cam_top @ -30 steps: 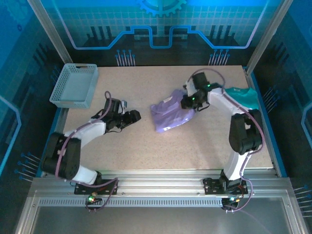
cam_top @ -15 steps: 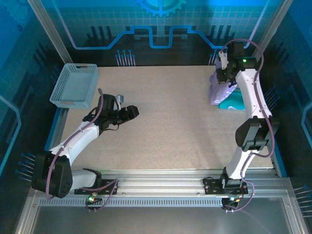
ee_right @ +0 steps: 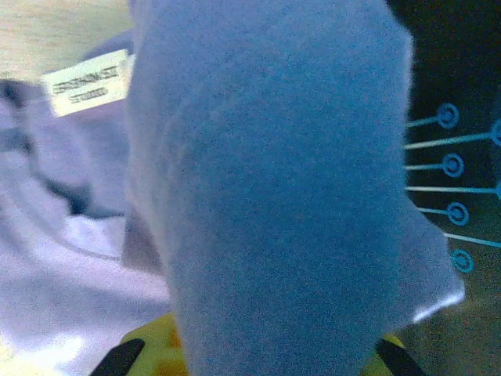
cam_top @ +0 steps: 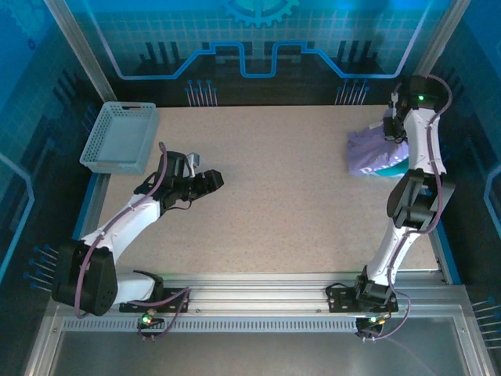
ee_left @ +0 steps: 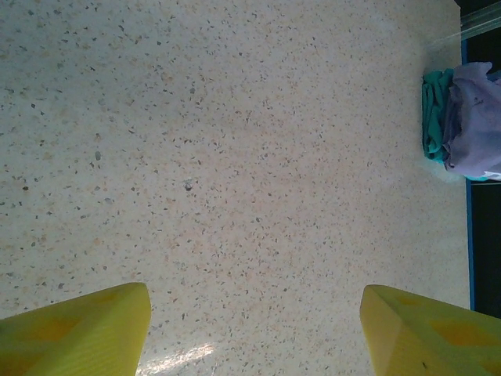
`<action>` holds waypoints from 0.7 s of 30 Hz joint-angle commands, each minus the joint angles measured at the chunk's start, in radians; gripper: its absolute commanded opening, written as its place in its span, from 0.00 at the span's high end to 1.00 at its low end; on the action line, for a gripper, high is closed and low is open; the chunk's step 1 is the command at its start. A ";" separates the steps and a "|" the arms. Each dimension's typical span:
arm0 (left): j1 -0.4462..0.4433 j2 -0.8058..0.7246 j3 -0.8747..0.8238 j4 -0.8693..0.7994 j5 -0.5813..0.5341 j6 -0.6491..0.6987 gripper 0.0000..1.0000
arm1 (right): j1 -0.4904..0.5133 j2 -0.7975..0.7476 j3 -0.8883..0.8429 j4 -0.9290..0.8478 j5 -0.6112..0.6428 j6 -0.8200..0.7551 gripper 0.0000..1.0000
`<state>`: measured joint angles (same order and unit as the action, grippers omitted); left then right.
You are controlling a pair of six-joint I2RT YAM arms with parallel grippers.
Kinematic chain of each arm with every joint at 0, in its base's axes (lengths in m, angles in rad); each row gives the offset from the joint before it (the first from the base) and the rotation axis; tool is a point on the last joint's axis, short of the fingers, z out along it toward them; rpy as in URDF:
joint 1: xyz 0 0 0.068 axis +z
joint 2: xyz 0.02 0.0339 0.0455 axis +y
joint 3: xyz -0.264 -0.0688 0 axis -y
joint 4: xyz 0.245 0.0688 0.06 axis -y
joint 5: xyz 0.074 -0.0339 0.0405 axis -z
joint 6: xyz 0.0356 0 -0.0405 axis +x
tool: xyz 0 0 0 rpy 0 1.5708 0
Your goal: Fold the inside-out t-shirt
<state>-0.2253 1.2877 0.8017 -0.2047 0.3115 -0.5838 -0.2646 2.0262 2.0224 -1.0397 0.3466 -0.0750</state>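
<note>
The inside-out t-shirt (cam_top: 373, 152) is a bunched lavender heap at the table's far right, lying partly over the teal garment (cam_top: 397, 167). My right gripper (cam_top: 397, 119) is at its back edge, near the right corner post. In the right wrist view a fold of the t-shirt (ee_right: 274, 157) rises from between the yellow fingers (ee_right: 149, 352), and my right gripper (ee_right: 262, 356) is shut on it; a white label (ee_right: 84, 81) shows. My left gripper (cam_top: 213, 180) hovers open over bare table at mid-left, nothing between its fingers (ee_left: 78, 329). The left wrist view shows the t-shirt (ee_left: 473, 117) far off.
A grey mesh basket (cam_top: 113, 166) stands at the back left corner. The teal garment (ee_left: 433, 113) lies against the blue right table edge. Metal corner posts and the printed back wall close in the far side.
My right arm has carried the t-shirt from the table's middle to the far right back corner, onto the teal garment. The left arm has barely shifted and stays open.
</note>
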 commanded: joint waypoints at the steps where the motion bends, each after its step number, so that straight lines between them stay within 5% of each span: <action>1: -0.003 0.014 0.003 0.004 0.019 0.011 0.28 | -0.038 0.103 0.000 0.062 0.132 0.034 0.68; 4: -0.003 0.018 0.001 0.002 0.018 0.010 0.28 | -0.047 0.209 0.093 0.040 0.235 0.049 0.44; 11: -0.003 0.011 0.008 -0.016 -0.014 0.022 0.27 | 0.065 0.107 0.116 0.055 0.279 0.076 0.18; 15: -0.002 -0.013 -0.005 -0.009 -0.068 0.032 0.26 | 0.176 -0.137 -0.140 0.168 0.263 0.121 0.11; 21: 0.006 -0.131 -0.056 0.007 -0.261 0.102 0.14 | 0.325 -0.623 -0.757 0.472 0.036 0.206 0.03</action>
<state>-0.2253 1.2396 0.7788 -0.2047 0.1902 -0.5411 0.0429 1.5414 1.4563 -0.7185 0.4881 0.0696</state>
